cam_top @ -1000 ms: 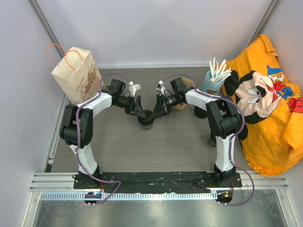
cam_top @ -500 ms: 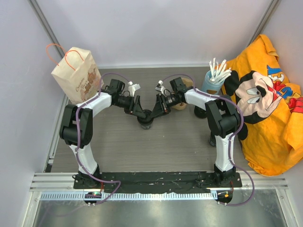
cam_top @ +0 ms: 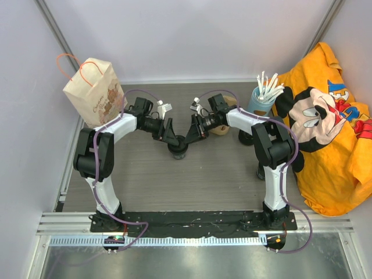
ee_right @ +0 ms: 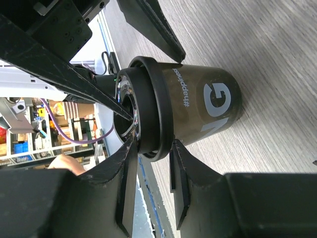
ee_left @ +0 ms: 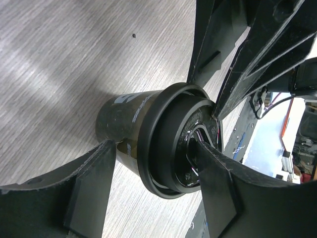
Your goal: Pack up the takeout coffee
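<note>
The takeout coffee [cam_top: 178, 150] stands mid bench [cam_top: 192, 186], my right fingers [ee_right: 124, 178] pinching its lid rim [ee_right: 161, 109], my left fingers [ee_left: 94, 188] straddling it (grip I cannot tell), so I should lift level and squeeze gently.

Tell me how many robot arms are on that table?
2. The left arm stands on the left, the right arm on the right. Both reach inward to the cup mid-table. No others show, and none seems hidden.
</note>
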Available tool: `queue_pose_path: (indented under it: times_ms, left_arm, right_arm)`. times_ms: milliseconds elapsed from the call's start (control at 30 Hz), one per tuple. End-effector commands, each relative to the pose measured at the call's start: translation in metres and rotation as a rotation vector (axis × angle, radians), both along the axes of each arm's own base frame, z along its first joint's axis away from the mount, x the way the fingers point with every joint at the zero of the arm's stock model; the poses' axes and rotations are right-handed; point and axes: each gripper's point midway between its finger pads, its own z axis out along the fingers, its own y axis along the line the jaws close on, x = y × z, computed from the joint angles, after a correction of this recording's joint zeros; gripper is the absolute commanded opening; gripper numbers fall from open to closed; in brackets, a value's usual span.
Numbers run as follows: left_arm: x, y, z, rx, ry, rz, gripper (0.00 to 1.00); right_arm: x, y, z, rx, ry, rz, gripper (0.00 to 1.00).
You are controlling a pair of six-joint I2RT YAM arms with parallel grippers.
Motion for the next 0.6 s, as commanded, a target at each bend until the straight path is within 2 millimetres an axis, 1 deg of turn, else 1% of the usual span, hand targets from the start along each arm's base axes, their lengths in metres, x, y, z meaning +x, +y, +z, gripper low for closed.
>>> queue_pose_path:
  times_ms: [0,133,300,567]
  left_arm:
    - [0.003,0.020,-0.050,0.180,-0.021,0.000,0.69]
    - [0.004,0.019,-0.048,0.169,-0.021,-0.004,0.70]
    - [0.003,0.018,-0.047,0.163,-0.021,-0.005,0.72]
    - [0.010,0.020,-0.039,0.149,-0.036,0.010,0.74]
  right_arm:
    - [0.003,0.015,0.014,0.049,-0.089,0.048,0.27]
    - [0.002,0.014,0.014,0.049,-0.089,0.049,0.27]
    - [0.002,0.014,0.017,0.052,-0.097,0.051,0.34]
    - [0.002,0.014,0.023,0.057,-0.113,0.057,0.42]
